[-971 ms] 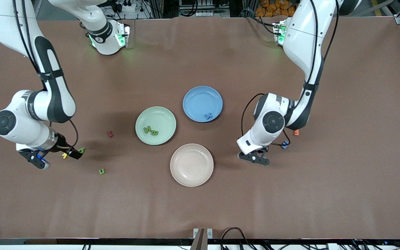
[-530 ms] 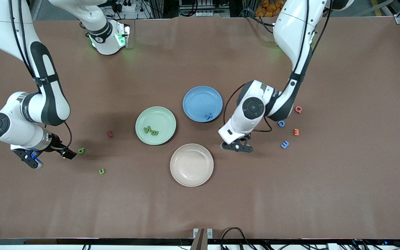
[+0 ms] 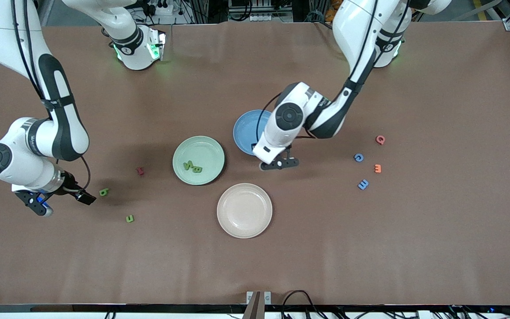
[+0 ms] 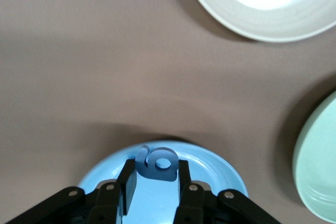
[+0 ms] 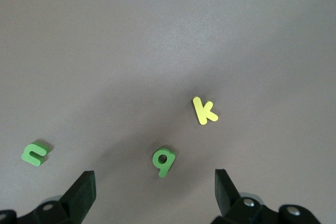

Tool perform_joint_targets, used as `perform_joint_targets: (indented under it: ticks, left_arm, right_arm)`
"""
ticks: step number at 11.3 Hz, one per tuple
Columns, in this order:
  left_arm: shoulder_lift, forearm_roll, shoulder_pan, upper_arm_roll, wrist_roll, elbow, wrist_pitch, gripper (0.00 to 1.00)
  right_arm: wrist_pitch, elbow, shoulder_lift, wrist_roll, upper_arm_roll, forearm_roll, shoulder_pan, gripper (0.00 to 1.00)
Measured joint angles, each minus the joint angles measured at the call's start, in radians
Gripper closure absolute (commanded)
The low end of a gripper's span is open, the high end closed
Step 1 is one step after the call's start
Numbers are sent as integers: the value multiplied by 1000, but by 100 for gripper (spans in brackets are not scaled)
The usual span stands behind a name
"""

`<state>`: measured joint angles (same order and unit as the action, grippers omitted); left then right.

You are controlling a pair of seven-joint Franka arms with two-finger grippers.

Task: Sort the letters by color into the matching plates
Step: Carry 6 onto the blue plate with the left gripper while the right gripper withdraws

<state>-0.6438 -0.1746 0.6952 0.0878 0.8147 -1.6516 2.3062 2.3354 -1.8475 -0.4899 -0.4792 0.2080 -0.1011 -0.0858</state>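
My left gripper [image 3: 278, 164] is shut on a blue letter [image 4: 157, 163] shaped like a 6 and hangs over the near rim of the blue plate [image 3: 244, 128], which also fills the space under the fingers [image 4: 185, 178]. Two green letters [image 3: 192, 167] lie in the mint green plate [image 3: 198, 146]. My right gripper [image 3: 64, 203] stands open low over the table at the right arm's end. A green letter [image 5: 164, 161] lies just ahead of its gap, and another green letter [image 3: 129, 218] lies nearer the camera. Two blue letters [image 3: 358, 157] [image 3: 363, 184] lie toward the left arm's end.
A beige-white plate [image 3: 244, 210] sits nearer the camera than the other two. A yellow K [image 5: 204, 110] lies by the green letter. A dark red letter [image 3: 140, 170] lies beside the green plate. Orange-red letters [image 3: 380, 139] [image 3: 377, 168] lie beside the loose blue ones.
The left arm has carried the blue letter from beside the loose blue letters to the blue plate's rim. The right gripper has drifted slightly toward the right arm's end of the table.
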Motion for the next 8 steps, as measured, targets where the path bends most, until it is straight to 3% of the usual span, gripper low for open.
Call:
perform_joint_targets:
  ticks: [4, 8]
  left_arm:
    - [0, 0, 14, 52, 185, -10, -5, 100]
    - [0, 0, 40, 63, 254, -35, -5, 100]
  right_arm:
    - [0, 0, -1, -40, 5, -23, 19, 0]
    - [31, -1, -3, -229, 9, -69, 20, 0]
